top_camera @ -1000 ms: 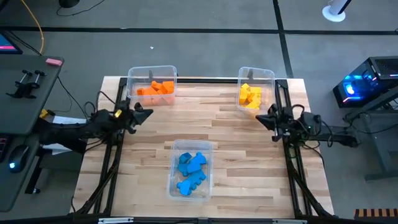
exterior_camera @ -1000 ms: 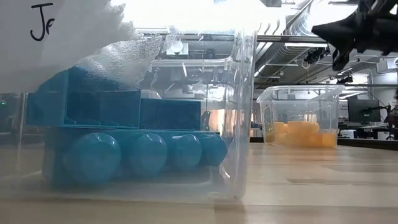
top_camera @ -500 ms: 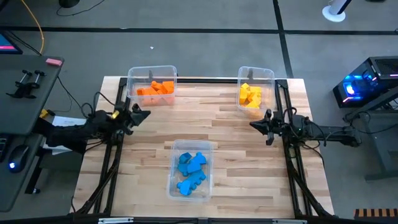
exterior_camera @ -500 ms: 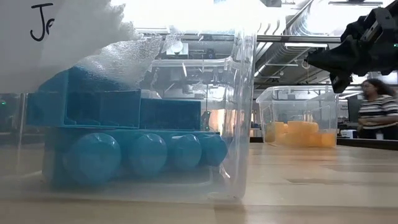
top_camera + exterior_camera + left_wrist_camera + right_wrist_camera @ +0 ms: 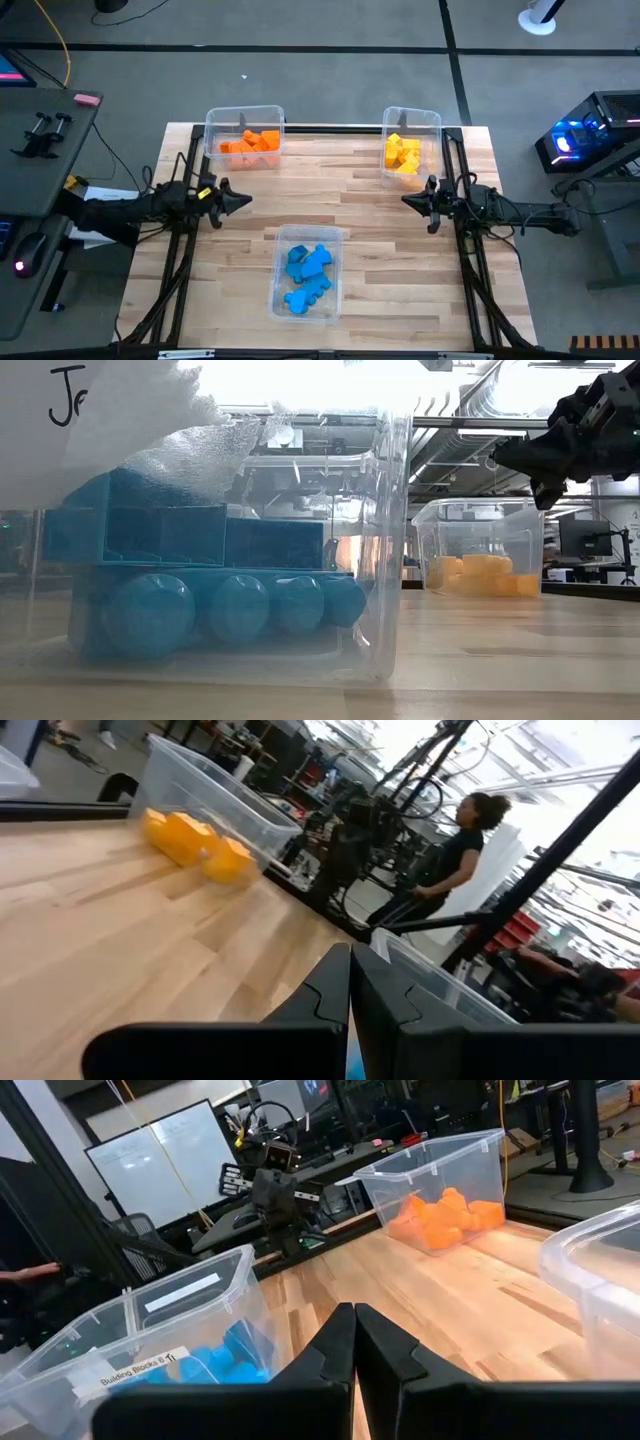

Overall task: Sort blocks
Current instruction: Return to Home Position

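We found the blocks lying in 3 clear bins on the wooden table (image 5: 360, 230), 1 colour to each. The orange blocks (image 5: 250, 143) lay in the far left bin (image 5: 212, 120). The yellow blocks (image 5: 402, 153) lay in the far right bin (image 5: 433, 122). The blue blocks (image 5: 306, 273) lay in the near bin (image 5: 283, 236) at the middle of the front edge. In the low view, the blue pile filled most of what we saw through the near bin's wall, and the far right bin stood well behind it.

The left gripper (image 5: 243, 201) was over the left part of the table, between the far left bin and the near bin and touching neither. It pointed toward the table's middle. Its wrist view showed the pincer narrow, the 2 fingers pressed together with nothing between them.

The right gripper (image 5: 408, 200) was over the right part of the table, nearer to us than the far right bin and apart from it. It pointed inward, toward the left gripper. In the low view it hung clear above the tabletop. Its pincer was likewise narrow, fingers closed on each other and holding nothing.

Beyond the table, the left wrist view showed a person (image 5: 462, 845) standing in the room.
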{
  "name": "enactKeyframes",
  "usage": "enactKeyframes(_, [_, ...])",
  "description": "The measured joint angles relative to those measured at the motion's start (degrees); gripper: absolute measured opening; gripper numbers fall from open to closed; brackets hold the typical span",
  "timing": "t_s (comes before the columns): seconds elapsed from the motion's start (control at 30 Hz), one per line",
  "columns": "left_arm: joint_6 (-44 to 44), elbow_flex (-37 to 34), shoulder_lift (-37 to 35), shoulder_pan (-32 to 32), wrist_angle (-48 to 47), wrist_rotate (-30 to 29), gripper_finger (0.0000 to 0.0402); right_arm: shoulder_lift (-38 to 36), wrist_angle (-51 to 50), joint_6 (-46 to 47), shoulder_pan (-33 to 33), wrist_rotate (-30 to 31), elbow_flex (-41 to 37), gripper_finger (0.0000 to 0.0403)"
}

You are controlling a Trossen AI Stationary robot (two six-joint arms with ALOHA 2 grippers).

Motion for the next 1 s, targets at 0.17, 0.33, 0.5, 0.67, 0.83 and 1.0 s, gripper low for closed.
enactKeyframes(0.17, [0.01,0.00,0.03,-0.49,-0.01,-0.03,0.0001,-1.64,0.51,0.02,0.33,0.03,-0.07,0.0000])
enactKeyframes(0.33, [0.00,0.00,0.02,-1.61,0.01,-0.15,0.0001,-1.64,0.40,0.02,1.23,-0.03,-0.07,0.0000])
enactKeyframes(0.5, [0.00,0.00,0.02,-4.85,-0.01,-0.13,0.0001,-1.64,0.41,0.02,1.45,-0.04,-0.09,0.0001])
enactKeyframes(0.67, [0.00,0.00,0.02,-6.15,-0.01,-0.04,0.0001,-1.18,0.41,0.02,1.30,-0.06,-0.09,0.0001])
enactKeyframes(0.83, [0.00,0.00,0.04,-6.15,-0.03,-0.02,0.0001,-1.20,0.41,0.02,1.30,-0.11,-0.09,0.0001])
enactKeyframes(1.0, [0.00,0.00,0.09,-6.15,-0.03,-0.02,0.0001,-1.20,0.41,0.02,1.30,-0.15,-0.11,0.0001])
